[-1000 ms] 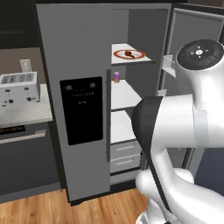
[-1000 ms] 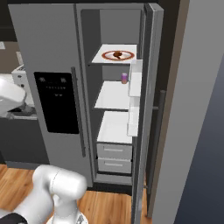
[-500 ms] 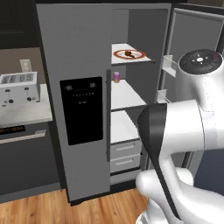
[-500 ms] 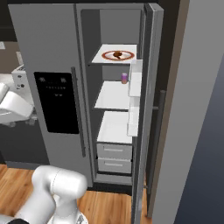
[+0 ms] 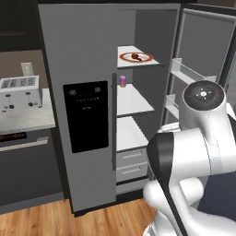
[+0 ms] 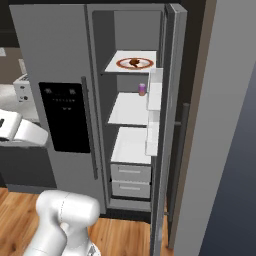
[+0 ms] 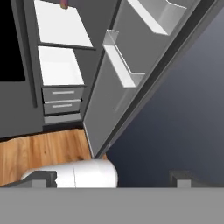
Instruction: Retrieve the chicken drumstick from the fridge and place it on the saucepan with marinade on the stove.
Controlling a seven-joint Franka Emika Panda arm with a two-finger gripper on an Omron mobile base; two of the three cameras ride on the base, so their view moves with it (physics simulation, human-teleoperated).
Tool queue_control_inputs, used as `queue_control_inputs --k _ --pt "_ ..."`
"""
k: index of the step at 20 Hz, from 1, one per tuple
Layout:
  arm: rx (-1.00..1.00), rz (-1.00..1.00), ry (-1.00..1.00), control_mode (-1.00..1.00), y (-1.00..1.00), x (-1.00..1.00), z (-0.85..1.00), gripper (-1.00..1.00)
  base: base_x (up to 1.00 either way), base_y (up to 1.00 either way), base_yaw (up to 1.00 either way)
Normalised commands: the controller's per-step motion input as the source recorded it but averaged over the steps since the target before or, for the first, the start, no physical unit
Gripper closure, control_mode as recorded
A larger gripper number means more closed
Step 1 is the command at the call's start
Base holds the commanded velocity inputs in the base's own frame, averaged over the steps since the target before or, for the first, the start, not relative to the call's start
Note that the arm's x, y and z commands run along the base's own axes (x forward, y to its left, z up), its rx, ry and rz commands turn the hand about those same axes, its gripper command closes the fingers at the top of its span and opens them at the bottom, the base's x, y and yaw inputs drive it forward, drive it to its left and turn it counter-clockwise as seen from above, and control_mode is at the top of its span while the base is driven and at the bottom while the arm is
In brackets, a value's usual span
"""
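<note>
The chicken drumstick (image 5: 135,56) lies on a white red-rimmed plate (image 5: 146,58) on the top shelf of the fridge (image 5: 87,60), whose right-hand door (image 6: 167,125) stands wide open. A small pink-purple can (image 5: 122,81) sits one shelf lower. The step in hand looks like the reach into the fridge, with the meat not yet touched. The jaws (image 7: 111,177) are parted and hold nothing. They point down past the door's bins (image 7: 124,65) toward the wooden floor (image 7: 43,151), so the drumstick lies well above them and far off to their left. The next move calls for lifting and turning the hand toward the top shelf, then coming in over the plate without clipping the door bins.
</note>
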Motion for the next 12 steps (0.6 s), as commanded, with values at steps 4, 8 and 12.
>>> queue_control_inputs --k 4,8,12 --pt "0.0 0.0 0.0 -1.0 0.0 0.0 0.0 -1.0 0.0 0.0 0.0" --pt "0.0 0.0 0.0 -1.0 0.0 0.0 0.0 -1.0 0.0 0.0 0.0" --pt "0.0 0.0 0.0 -1.0 0.06 0.11 0.0 -1.0 0.0 0.0 0.0"
